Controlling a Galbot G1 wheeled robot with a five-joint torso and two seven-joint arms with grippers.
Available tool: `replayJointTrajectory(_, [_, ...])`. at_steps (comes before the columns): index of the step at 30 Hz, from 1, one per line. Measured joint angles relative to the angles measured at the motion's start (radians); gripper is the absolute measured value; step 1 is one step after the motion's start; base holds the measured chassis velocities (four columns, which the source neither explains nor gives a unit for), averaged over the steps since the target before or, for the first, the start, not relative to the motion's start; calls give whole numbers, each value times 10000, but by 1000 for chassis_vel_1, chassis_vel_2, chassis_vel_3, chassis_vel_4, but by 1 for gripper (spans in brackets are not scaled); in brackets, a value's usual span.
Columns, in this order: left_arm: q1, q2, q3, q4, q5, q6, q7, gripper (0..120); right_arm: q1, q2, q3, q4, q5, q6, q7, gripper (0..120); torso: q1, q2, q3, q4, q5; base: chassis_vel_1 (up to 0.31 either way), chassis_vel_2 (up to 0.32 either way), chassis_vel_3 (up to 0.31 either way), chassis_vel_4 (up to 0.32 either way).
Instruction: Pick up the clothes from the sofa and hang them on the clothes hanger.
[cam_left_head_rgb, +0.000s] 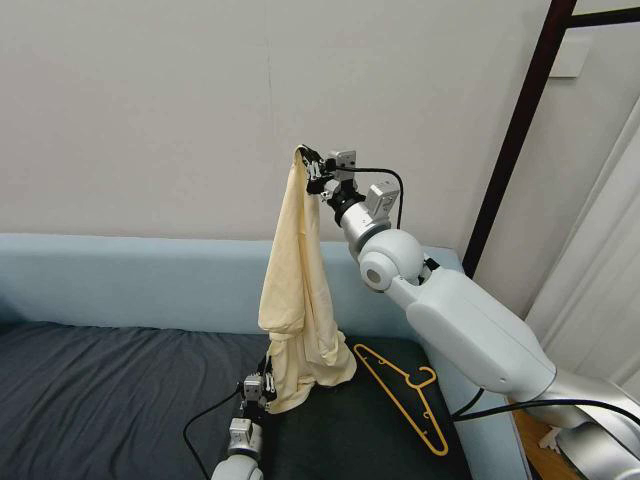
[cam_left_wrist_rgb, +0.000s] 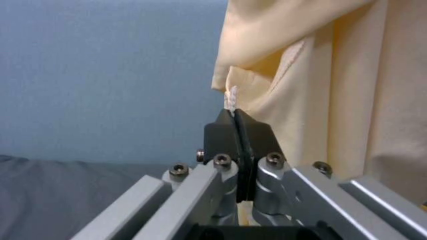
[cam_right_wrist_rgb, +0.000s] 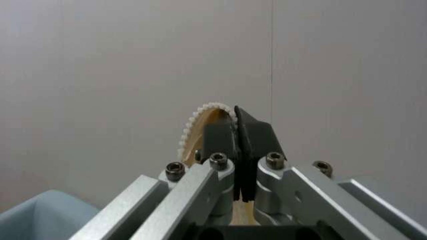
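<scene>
Head wide, wrists close on garment (cam_left_head_rgb: 295, 290)

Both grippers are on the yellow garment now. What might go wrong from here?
The right gripper pinches just the trimmed top edge of the garment, so it may slip free. The left gripper clamps a thin lower edge; spreading could tear it or lose it. The hem hangs close to the hanger on the sofa and might drag it.

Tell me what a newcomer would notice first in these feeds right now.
First comes the pale yellow garment, hanging full length in front of the wall and pinched at its top by the raised right tool. Low down, the left tool is shut on the garment's lower edge, close to the dark sofa seat. A yellow hanger lies bare on the seat, on the robot's right of the garment.
</scene>
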Motion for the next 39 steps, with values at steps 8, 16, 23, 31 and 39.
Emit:
replayJointTrajectory(8, [560, 118, -462, -1186, -411, -116, 93, 0, 50, -219, -65, 258, 153, -15, 154, 0, 1, 0, 0, -3, -3, 0, 0, 0, 0])
replayJointTrajectory(16, [1830, 1731, -1397, -4998, -2396, 178, 46, 0, 536, -821, -56, 536, 122, -1126, 1432, 0, 0, 0, 0, 3, -3, 0, 0, 0, 0])
replayJointTrajectory(23, [1795, 4914, -2957, -8206, -5133, 1082, -752, 0, 788, -2032, 187, 925, 435, -2754, 2502, 0, 0, 0, 0, -3, 4, 0, 0, 0, 0])
replayJointTrajectory(31, [1616, 6948, -4782, -9293, -6774, 1757, -1273, 0, 941, -3433, 970, 2356, 2295, -1007, 702, 0, 0, 1, -2, 0, 1, 0, 0, 0, 0])
replayJointTrajectory(39, [1996, 6951, -5044, -9504, -6643, 1806, -1267, 0, 470, -4647, 1534, 3799, 3008, -152, -354, 0, 0, 0, -1, -1, -2, 0, 0, 0, 0])
